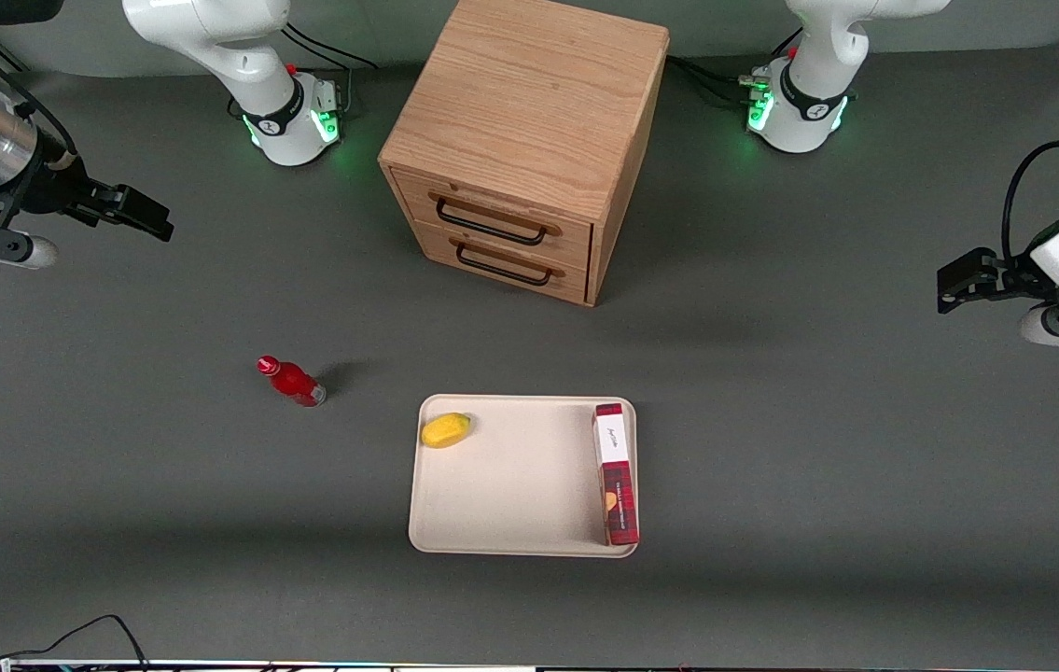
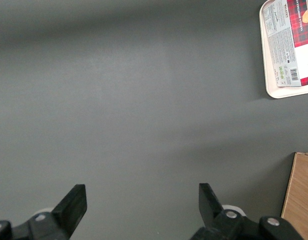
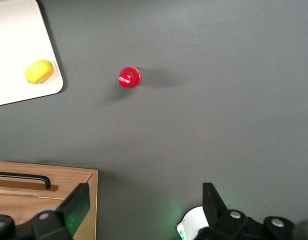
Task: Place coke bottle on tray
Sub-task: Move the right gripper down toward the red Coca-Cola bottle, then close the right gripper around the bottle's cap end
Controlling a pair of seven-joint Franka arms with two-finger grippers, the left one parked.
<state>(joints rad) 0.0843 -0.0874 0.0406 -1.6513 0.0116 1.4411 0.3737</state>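
The coke bottle (image 1: 291,380), small and all red with a red cap, stands upright on the grey table, apart from the tray, toward the working arm's end. It also shows from above in the right wrist view (image 3: 129,78). The cream-beige tray (image 1: 520,485) lies nearer the front camera than the cabinet; its corner shows in the right wrist view (image 3: 14,60). My gripper (image 1: 142,215) hangs high above the table at the working arm's end, farther from the front camera than the bottle, open and empty, with its fingers (image 3: 76,202) spread wide.
A yellow fruit (image 1: 446,429) lies in one tray corner and a long red plaid box (image 1: 615,472) along the tray's edge toward the parked arm. A wooden drawer cabinet (image 1: 529,140) with two black handles stands mid-table. A black cable (image 1: 90,630) lies at the near table edge.
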